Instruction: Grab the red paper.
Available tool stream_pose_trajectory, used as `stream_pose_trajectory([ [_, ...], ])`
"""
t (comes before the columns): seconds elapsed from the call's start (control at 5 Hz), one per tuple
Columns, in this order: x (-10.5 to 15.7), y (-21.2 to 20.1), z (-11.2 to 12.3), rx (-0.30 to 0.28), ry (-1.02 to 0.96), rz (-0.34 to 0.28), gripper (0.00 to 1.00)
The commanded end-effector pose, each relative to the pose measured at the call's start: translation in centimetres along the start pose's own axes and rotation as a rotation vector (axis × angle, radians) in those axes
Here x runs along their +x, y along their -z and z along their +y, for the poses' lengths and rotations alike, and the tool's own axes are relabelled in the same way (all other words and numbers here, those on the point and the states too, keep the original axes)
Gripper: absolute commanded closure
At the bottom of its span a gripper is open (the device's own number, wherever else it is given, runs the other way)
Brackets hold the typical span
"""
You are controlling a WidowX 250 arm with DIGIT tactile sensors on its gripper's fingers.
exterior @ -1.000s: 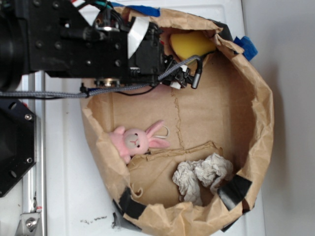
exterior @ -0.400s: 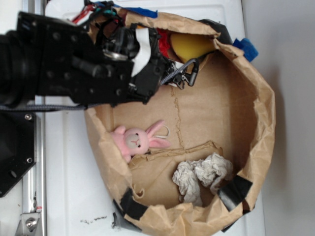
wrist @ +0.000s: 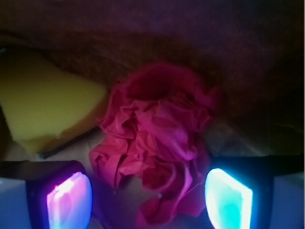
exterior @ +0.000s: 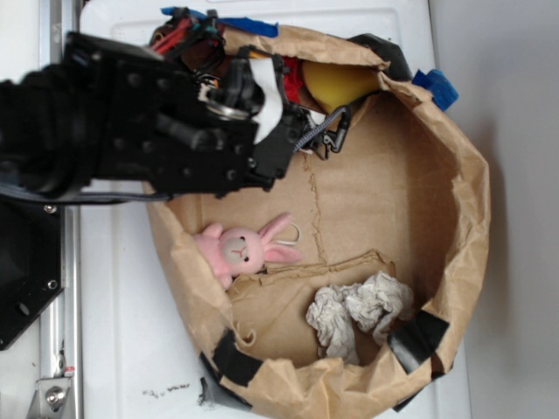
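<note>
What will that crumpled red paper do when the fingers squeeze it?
The red paper is a loose, creased wad, so it will probably crush inward rather than resist. It looks thin and light, likely easy to lift. Lying beside the yellow sponge, it may nudge that.

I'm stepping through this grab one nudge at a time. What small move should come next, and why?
Probably ease the hand a little further onto the red paper, then close. In the wrist view its fingers are open on either side of the wad's near edge, and the yellow sponge lies off to one side.
</note>
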State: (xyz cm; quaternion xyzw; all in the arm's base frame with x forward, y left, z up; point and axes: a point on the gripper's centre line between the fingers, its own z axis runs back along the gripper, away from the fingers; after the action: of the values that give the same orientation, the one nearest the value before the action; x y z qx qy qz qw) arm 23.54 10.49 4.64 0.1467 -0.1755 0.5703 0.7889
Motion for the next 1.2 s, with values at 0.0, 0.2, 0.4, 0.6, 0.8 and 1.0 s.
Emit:
stream_pose_trajectory([
  [0.0,2.5,1.3,-0.7,0.05,-0.079,-0.043,0.0],
  [0.2,2.5,1.2,-0.7,0.053,-0.105,-0.042,1.0],
  [0.4,2.4,0.9,-0.7,0.023,-0.091,-0.046,1.0],
  [0.6,2.3,0.7,-0.7,0.005,-0.08,-0.05,1.0],
  [0.8,2.2,0.4,-0.6,-0.016,-0.071,-0.047,1.0],
  [1.0,2.1,0.2,-0.6,-0.024,-0.067,-0.047,1.0],
])
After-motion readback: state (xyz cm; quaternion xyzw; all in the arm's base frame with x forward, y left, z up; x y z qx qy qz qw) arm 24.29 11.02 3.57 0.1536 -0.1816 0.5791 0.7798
